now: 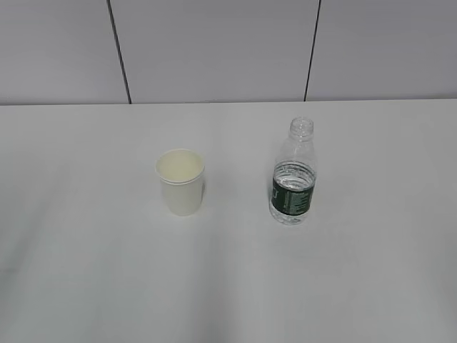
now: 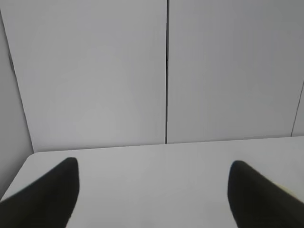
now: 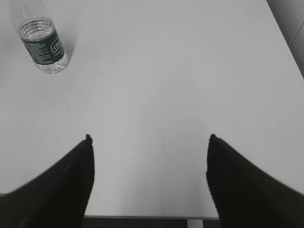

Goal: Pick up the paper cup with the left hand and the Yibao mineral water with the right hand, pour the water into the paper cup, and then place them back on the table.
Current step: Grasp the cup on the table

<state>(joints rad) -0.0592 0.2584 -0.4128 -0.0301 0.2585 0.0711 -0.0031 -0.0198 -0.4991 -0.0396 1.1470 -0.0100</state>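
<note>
Black fingers (image 3: 71,190) of the right hand (image 3: 149,142) fill the bottom of its wrist view, spread wide with nothing between them, hovering over the table (image 3: 166,85) just inside its near edge; the table's right edge shows at the top right corner. Far ahead and to their left stands the bottle (image 3: 42,40), well apart from the hand. The left hand (image 2: 152,166) is likewise spread and empty, its fingers (image 2: 47,199) high over bare tabletop (image 2: 156,161), facing the table's far edge and the panelled wall (image 2: 95,71); the table's left corner shows beside them. Seen from outside, cup (image 1: 181,181) and bottle (image 1: 294,175) both stand upright mid-table, long axes vertical, mouths up, the bottle capless and to the right, a clear gap between them and wide bare surface on all sides.
</note>
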